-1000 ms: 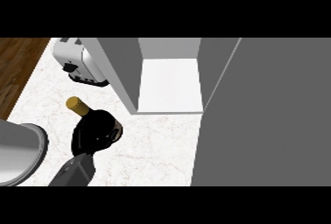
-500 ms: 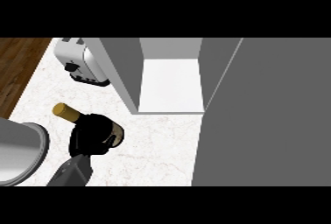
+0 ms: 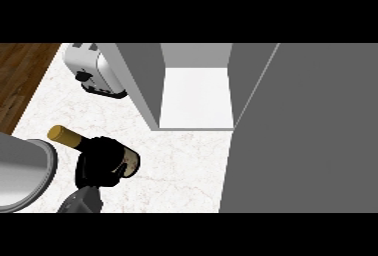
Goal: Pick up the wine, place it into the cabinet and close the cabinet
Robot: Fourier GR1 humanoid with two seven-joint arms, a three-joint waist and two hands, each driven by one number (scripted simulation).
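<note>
The left robot hand is clenched round the wine, hiding most of the dark bottle; its gold-capped neck points up and left, above the pale marbled worktop, though whether it touches the worktop I cannot tell. The cabinet stands open, apart from the bottle, up and to the right; its grey door fills the right side; a toaster sits just left of the cabinet's wall.
</note>
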